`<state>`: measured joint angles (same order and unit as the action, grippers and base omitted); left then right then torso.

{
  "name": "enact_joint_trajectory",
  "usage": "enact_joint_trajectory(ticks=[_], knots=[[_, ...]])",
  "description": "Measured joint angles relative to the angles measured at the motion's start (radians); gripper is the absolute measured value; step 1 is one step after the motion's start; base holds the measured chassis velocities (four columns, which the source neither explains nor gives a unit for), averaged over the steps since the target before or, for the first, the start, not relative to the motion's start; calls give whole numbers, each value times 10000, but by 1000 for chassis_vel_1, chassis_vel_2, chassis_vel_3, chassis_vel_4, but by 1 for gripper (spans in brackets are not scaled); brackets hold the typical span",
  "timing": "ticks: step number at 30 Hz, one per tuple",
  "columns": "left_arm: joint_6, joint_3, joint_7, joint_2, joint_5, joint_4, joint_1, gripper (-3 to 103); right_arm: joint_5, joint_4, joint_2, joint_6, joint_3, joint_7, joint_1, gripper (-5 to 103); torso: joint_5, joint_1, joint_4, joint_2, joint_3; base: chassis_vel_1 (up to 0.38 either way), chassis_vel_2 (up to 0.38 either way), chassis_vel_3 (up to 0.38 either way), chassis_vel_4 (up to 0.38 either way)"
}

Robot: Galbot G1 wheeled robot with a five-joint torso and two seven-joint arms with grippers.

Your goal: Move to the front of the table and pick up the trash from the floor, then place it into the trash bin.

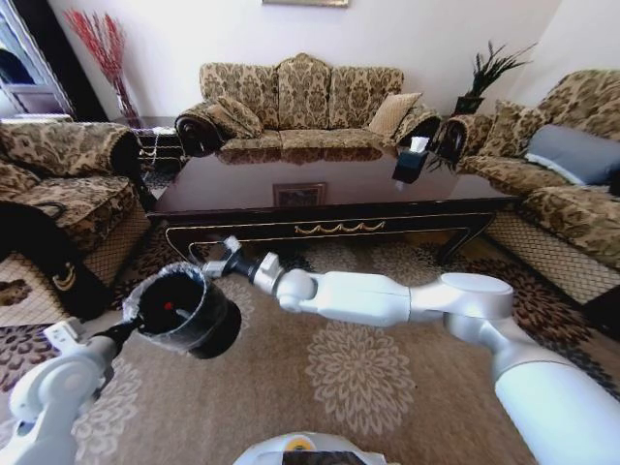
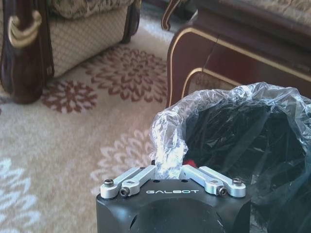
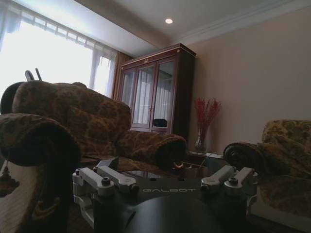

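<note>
My left gripper [image 1: 128, 327] is shut on the near rim of the trash bin [image 1: 194, 325] and holds this black, bag-lined bucket above the floor [image 1: 358, 387]. In the left wrist view the left gripper [image 2: 169, 167] pinches the crinkly bag over the bin [image 2: 252, 136] rim. A small red bit of trash [image 1: 170, 305] lies inside the bin, mostly hidden, and its red edge [image 2: 190, 162] peeks out by the fingers. My right gripper [image 1: 215, 254] hovers open just beyond the bin's far rim, empty. The table [image 1: 329, 194] stands right ahead.
Patterned sofas ring the table: one behind [image 1: 300, 102], an armchair [image 1: 68, 174] left, another sofa [image 1: 562, 165] right. A dark tissue box [image 1: 412, 160] sits on the tabletop. The armchair's dark wooden arm front stands at the left. Open carpet lies between me and the table.
</note>
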<state>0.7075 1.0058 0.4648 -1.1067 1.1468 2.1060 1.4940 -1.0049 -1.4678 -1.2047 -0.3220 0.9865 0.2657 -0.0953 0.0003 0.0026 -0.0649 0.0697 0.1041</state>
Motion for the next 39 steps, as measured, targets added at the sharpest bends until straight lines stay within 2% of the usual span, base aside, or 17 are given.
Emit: enact_joint_trajectory(ticks=[2, 5, 7, 10, 13, 16, 23, 34, 39], knots=[[-9, -151, 27, -36, -70, -47, 27, 3, -152, 138, 191, 130, -375, 242, 181, 99, -1, 0, 0, 0, 0, 0, 0, 0, 0], [-47, -640, 95, -181, -457, -234, 98, 3, -381, 744, 1015, 436, -1247, 1059, 716, 100, 1, 0, 0, 0, 1, 0, 0, 0, 0], [-52, -690, 101, -199, -501, -250, 110, 3, -387, 811, 1137, 470, -1340, 1116, 766, 100, 1, 0, -2, 0, 1, 0, 0, 0, 0], [-146, -1096, 111, -290, -1112, -431, 241, 3, -488, 990, 2219, 702, -2108, 1195, 1191, 100, 3, 0, -10, 0, 0, 0, 0, 0, 0], [-164, -1228, 113, -308, -1347, -509, 289, 3, -495, 950, 2523, 740, -2422, 1096, 1343, 100, 3, 0, -9, 1, 0, 0, 0, 0, 0], [-214, -1593, 111, -374, -1780, -700, 336, 3, -572, 753, 3047, 749, -3236, 912, 1742, 100, 0, 0, 0, 0, 0, 0, 0, 0, 0], [-497, -2227, -123, -449, -2740, -1229, 255, 3, -503, 546, 3484, 660, -3869, 1022, 2425, 100, 1, 0, 0, 0, 0, 0, 0, 0, 0], [-539, -2852, 122, -571, -2612, -1649, 46, 3, 34, 471, 3503, 599, -4387, 1290, 3084, 100, 6, -1, 1, 1, -2, 0, 0, 0, 0], [-625, -2956, 214, -450, -2588, -1523, 116, 1, 125, 465, 3483, 589, -4623, 1306, 3324, 100, -6, -1, 0, 0, 0, 0, 0, 0, 0]])
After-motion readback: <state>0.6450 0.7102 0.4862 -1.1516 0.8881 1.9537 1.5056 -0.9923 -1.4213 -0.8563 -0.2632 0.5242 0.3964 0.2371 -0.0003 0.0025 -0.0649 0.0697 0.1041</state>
